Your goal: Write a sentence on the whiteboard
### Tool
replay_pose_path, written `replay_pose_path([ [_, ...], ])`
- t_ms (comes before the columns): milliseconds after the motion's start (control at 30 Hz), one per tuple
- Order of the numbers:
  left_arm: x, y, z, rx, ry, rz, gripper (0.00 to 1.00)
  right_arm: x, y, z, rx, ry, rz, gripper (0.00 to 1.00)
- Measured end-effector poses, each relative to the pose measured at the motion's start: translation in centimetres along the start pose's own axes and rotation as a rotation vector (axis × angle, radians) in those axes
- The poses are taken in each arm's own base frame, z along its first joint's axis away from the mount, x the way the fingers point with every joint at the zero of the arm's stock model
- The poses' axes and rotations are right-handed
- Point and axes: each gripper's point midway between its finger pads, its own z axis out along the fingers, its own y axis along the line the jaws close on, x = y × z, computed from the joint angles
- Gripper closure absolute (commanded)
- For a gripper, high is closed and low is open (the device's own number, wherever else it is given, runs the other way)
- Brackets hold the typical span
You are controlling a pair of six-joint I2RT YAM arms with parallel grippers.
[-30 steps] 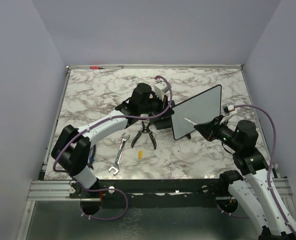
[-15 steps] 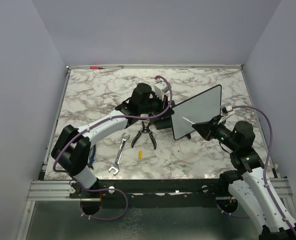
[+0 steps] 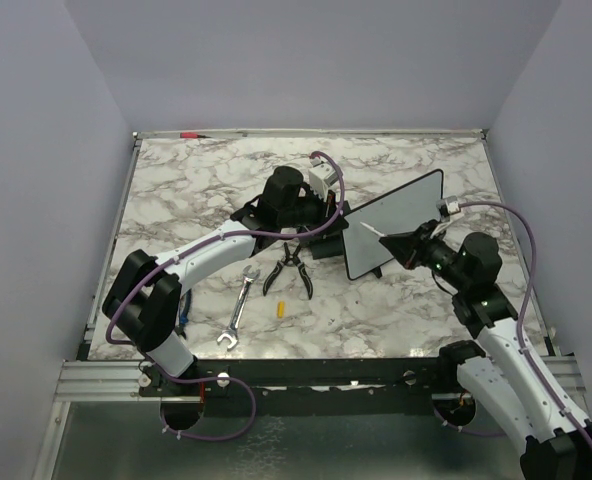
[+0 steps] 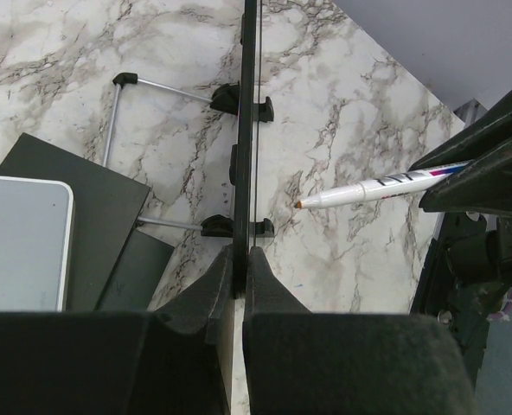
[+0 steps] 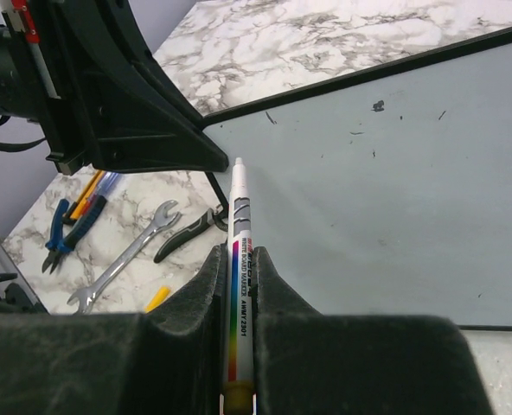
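Jaws on both arms were pressed shut, each on a thing. The left gripper (image 4: pixel 241 257) pinched the thin black edge of the whiteboard (image 3: pixel 396 225). The right gripper (image 5: pixel 239 255) pinched a white marker (image 5: pixel 238 216), which stuck straight out in front.

The marble table (image 3: pixel 196 190) filled the middle of the top view. The whiteboard stood right of the centre there, leaning back, with its face turned to the right arm. The left arm reached in from the lower left to hold the board's left edge. Just left of the board lay the pliers (image 3: pixel 289 268). Lower left of them were a wrench (image 3: pixel 238 312) and a tiny yellow bit (image 3: pixel 280 307). A dark block with a grey pad (image 4: pixel 22 233) lay at the lower left of the left wrist view.

In the middle of that view the marker tip pointed at the board, with a small strip of table showing between them. The board's face had only a few small dark specks near the top of the right wrist view. No sentence could be seen.

The writing looked like it had not begun. Next, the right arm would need to push the tip gently onto the face, then slide it along to make letters. The left arm would need to hold firm so the board did not tip.
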Motion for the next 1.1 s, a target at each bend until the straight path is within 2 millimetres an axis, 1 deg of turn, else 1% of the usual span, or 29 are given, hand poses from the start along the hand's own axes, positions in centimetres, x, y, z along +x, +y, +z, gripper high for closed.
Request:
replay_pose_path([
  [233, 0.0, 0.0, 0.0, 0.002, 0.001, 0.0, 1.0, -0.2, -0.4, 0.8, -0.004, -0.009, -0.005, 0.99],
  [400, 0.0, 0.0, 0.0, 0.003, 0.001, 0.0, 1.0, 0.0, -0.7, 1.3, -0.001, -0.002, -0.001, 0.99],
  [1100, 0.2, 0.1, -0.1, 0.0, 0.007, 0.0, 1.0, 0.5, -1.3, 2.3, -0.008, 0.015, -0.021, 0.99],
])
